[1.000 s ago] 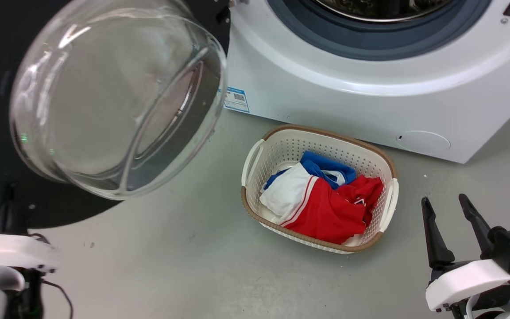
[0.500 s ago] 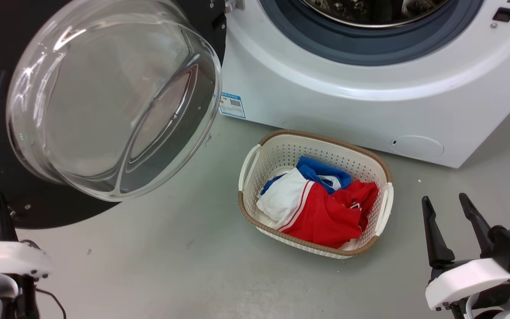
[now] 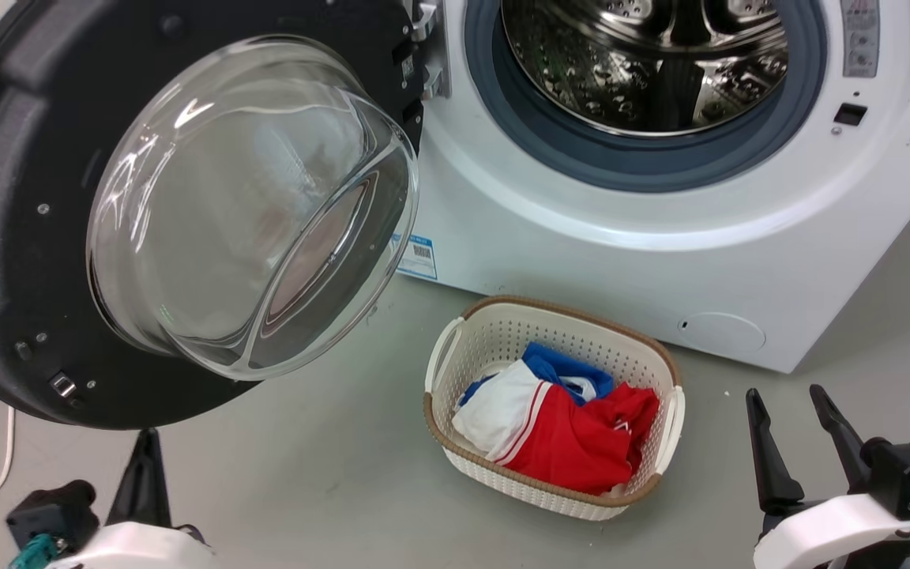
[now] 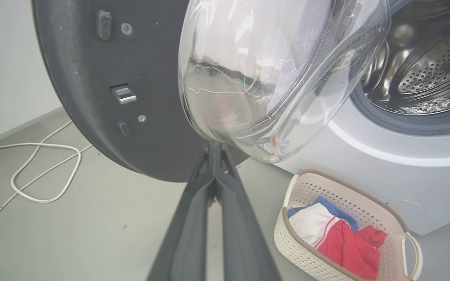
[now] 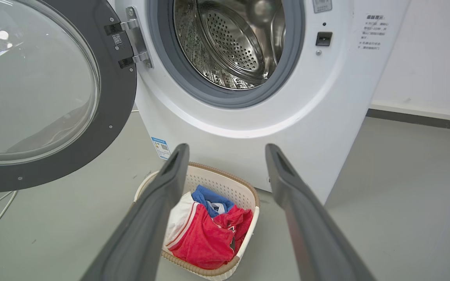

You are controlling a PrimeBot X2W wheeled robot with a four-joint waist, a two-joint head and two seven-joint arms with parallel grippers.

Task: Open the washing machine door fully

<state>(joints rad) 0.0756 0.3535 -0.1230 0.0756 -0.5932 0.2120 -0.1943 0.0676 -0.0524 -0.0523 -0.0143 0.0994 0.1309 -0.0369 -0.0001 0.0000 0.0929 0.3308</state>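
1. At 7 o'clock in the head view, your left pincer (image 4: 214, 150) is sitting with its two fingers pressed together, gripping nothing. Its tip is lying just under the lower rim of the washing machine door (image 3: 210, 213); whether it is touching, you cannot tell.
2. At 5 o'clock, your right pincer (image 3: 784, 393) is hanging low with its fingers spread and empty, well apart from everything.
3. Between the two arms, at 6 o'clock, a laundry basket (image 3: 494, 336) of red, white and blue clothes (image 3: 573, 435) is standing on the floor, just in front of the washing machine (image 3: 581, 237).
4. At 8 o'clock, a white cable (image 3: 9, 446) is trailing across the floor beneath the door.
5. At 10 o'clock, the door is standing swung wide on its hinge (image 5: 135, 39), its glass bowl bulging towards you and its black inner face showing.
6. At 1 o'clock, the steel drum (image 3: 644, 63) is lying fully exposed inside its grey seal.
7. Judging by this, you are finishing the opening: the last bit of swing, or a check that the hinge is at its stop.
8. The next move is probably calling for the closed left pincer to open and draw back from the door, while keeping clear of the cable.
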